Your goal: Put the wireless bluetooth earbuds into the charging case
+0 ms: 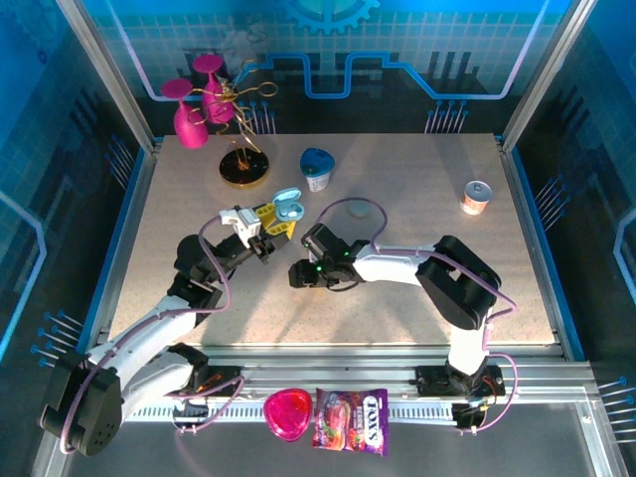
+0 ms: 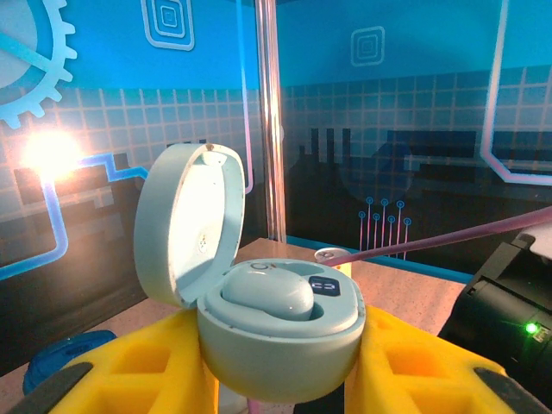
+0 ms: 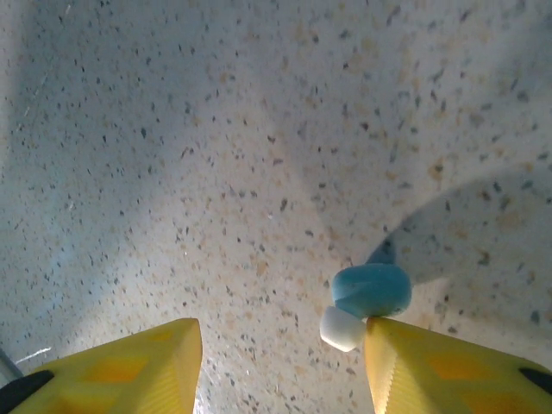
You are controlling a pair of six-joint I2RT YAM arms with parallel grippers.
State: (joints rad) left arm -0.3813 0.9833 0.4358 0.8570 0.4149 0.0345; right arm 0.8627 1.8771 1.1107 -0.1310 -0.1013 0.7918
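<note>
Charging case (image 2: 280,345): pale blue, oval, lid hinged open and standing up on the left in the left wrist view. Seated earbud (image 2: 267,295) lies in the left well. The well beside it shows a dark contact plate.
- Left end effector (image 2: 280,384) pinches the case low on its body, one yellow finger (image 2: 147,366) on each side. Case upright, held above the bench (image 1: 417,288).
- From the top, the case (image 1: 287,207) sits left of bench centre at the tip of the left end effector (image 1: 273,221), open lid toward the far side.

Loose earbud (image 3: 371,291): blue body with a whitish tip, lying on the speckled bench surface (image 3: 216,172).
- Right end effector (image 3: 283,335) is part open. The earbud touches the inner corner of the finger (image 3: 448,371) on the right of the wrist view, well apart from the other finger. Nothing is gripped.
- From the top, the right end effector (image 1: 300,275) points down at the bench just near-side of the case. The earbud itself cannot be made out there.

Surroundings, top view:
- blue-lidded cup (image 1: 318,169) beyond the case
- gold stand (image 1: 244,169) and pink goblets (image 1: 191,111) at the far left
- small can (image 1: 477,197) far right
- pink heart-shaped box (image 1: 286,413) and candy bag (image 1: 351,420) on the rail in front of the arm bases
</note>
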